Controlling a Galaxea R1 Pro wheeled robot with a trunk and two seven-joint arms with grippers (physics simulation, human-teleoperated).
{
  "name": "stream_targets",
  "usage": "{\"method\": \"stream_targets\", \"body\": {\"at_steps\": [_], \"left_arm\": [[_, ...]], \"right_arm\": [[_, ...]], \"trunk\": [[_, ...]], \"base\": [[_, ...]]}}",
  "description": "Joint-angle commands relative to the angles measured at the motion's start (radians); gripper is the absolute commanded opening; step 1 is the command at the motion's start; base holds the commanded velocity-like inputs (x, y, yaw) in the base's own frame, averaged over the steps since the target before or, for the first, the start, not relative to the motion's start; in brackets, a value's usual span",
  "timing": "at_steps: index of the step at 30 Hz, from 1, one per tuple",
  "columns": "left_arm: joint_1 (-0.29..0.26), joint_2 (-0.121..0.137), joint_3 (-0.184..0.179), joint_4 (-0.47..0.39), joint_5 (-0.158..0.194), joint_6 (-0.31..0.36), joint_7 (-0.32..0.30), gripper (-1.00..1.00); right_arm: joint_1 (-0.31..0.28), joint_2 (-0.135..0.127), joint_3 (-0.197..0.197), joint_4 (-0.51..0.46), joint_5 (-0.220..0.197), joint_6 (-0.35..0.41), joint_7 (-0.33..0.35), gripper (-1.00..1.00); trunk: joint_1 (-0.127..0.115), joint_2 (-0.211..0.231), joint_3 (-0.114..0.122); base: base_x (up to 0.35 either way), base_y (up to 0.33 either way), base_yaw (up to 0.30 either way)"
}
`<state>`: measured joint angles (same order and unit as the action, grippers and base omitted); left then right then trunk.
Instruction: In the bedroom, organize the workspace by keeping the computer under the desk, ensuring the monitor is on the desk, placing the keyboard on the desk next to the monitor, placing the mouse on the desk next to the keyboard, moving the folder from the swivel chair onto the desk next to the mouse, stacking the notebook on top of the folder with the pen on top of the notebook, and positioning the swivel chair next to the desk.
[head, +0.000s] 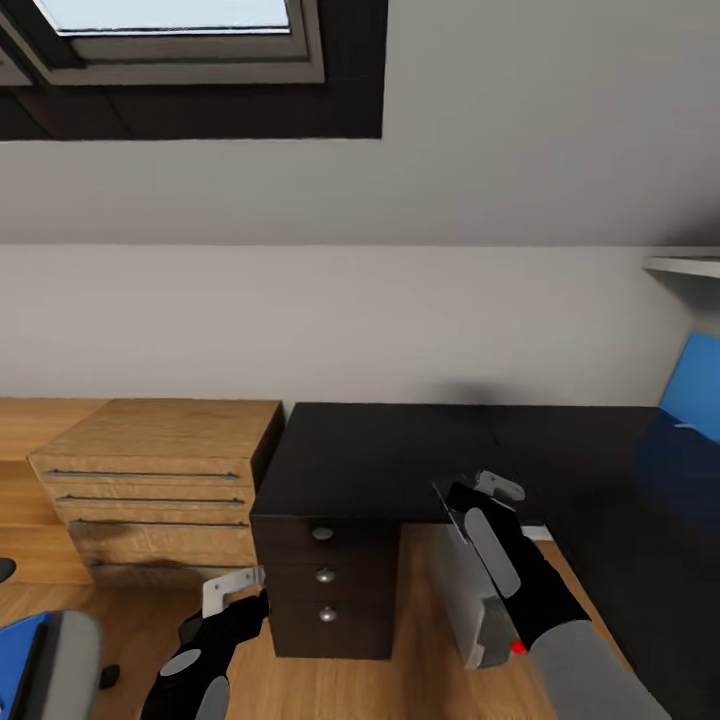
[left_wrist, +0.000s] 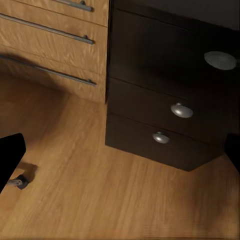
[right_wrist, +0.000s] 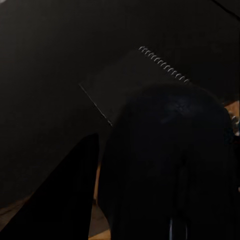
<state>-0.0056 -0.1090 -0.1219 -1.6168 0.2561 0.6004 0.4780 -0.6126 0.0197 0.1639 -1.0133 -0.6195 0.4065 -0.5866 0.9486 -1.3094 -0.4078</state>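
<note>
The right tool pinches a mouse above the black counter — left tool's grip unclear.

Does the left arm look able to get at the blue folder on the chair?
Probably yes: the folder lies close beside the open left gripper, the chair's grey rounded part between them, though it faces the drawer unit.

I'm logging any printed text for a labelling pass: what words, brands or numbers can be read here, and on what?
None: no readable text in any view.
The computer shows just a red dot, no lettering.
The drawer unit, wood cabinet and notebook are unmarked.
</note>
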Motion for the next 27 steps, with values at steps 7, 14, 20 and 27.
{"method": "stream_targets", "body": {"at_steps": [7,14,20,27], "left_arm": [[-0.001,0.0,-0.002,-0.002,0.011,0.002,0.01,1.0],[-0.001,0.0,-0.004,-0.002,0.011,0.002,0.01,1.0],[-0.001,0.0,-0.003,-0.002,0.011,0.002,0.01,1.0],[-0.001,0.0,-0.004,-0.002,0.011,0.002,0.01,1.0]], "right_arm": [[-0.001,-0.058,-0.096,0.073,-0.005,-0.05,-0.004,-1.0],[-0.001,-0.069,-0.104,0.08,-0.005,-0.075,-0.004,-1.0],[-0.001,-0.079,-0.104,0.081,-0.005,-0.077,-0.004,-1.0],[-0.002,-0.093,-0.104,0.084,-0.004,-0.077,-0.004,-1.0]], "trunk": [[0.0,-0.001,-0.001],[0.0,-0.001,-0.001],[0.0,-0.001,-0.001],[0.0,-0.001,-0.001]], "base": [[-0.011,-0.009,-0.265],[0.0,0.0,-0.265],[0.0,0.0,-0.267],[0.0,0.0,-0.27]]}}
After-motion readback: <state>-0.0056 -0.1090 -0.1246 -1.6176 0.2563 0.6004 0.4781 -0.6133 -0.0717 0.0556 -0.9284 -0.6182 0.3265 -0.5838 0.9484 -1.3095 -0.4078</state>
